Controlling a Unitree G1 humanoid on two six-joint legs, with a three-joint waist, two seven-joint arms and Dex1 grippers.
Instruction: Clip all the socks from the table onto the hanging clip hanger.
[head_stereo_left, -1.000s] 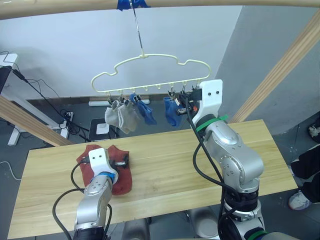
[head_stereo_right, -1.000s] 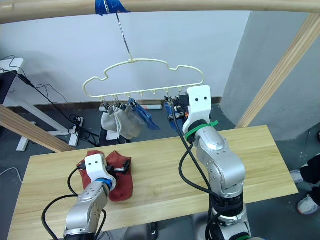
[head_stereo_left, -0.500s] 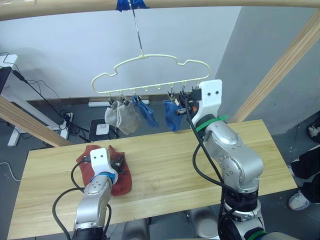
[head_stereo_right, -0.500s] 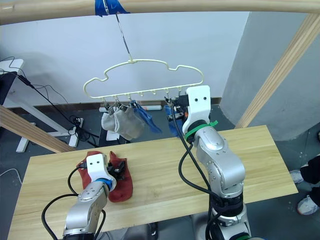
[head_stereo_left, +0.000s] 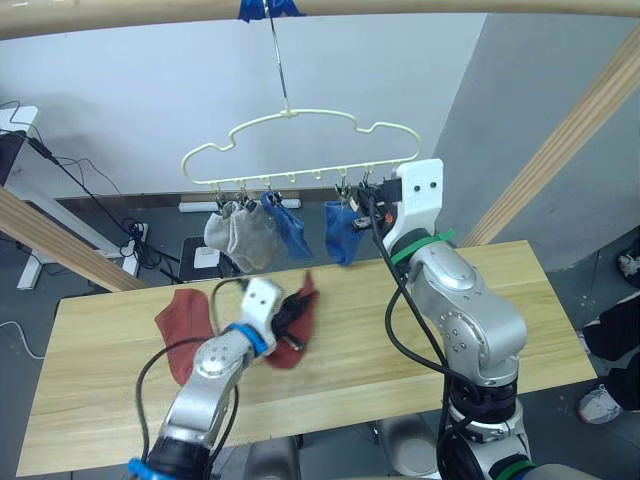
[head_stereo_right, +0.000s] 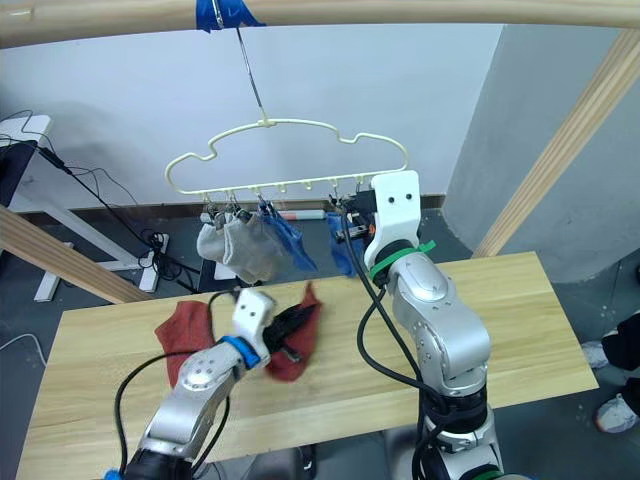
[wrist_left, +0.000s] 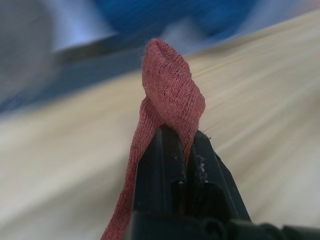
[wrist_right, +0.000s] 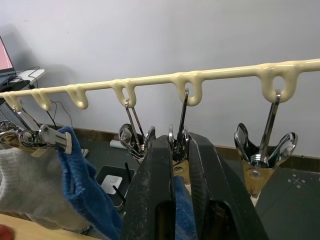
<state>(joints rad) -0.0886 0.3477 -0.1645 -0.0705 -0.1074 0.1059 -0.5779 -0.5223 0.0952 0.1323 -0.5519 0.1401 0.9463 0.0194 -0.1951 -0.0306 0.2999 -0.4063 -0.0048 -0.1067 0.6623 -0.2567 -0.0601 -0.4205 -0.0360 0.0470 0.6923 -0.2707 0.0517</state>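
The cream clip hanger (head_stereo_left: 300, 120) hangs by its hook from the top pole. Clipped to it are two grey socks (head_stereo_left: 238, 235) and two blue socks (head_stereo_left: 290, 225), (head_stereo_left: 340, 232). My right gripper (head_stereo_left: 362, 205) is raised to the hanger and shut on a metal clip (wrist_right: 177, 145), with blue sock fabric (wrist_right: 181, 200) just beneath its fingers. My left gripper (head_stereo_left: 285, 315) is shut on a rust-red sock (head_stereo_left: 302, 322), which it holds above the table (head_stereo_left: 420, 360). The sock's fold (wrist_left: 170, 95) sticks out past the fingertips. A second red sock (head_stereo_left: 185, 325) lies flat at the table's left.
Slanted wooden poles (head_stereo_left: 570, 130) of the frame stand on both sides, and one pole runs across the top. An unused clip (wrist_right: 262, 150) hangs beside the one I grip. Cables and a power strip (head_stereo_left: 130, 245) lie on the floor behind the table.
My left gripper shut on one red sock and carried it up and to the right, off the table. The other red sock stayed where it lay. The right arm has not moved.
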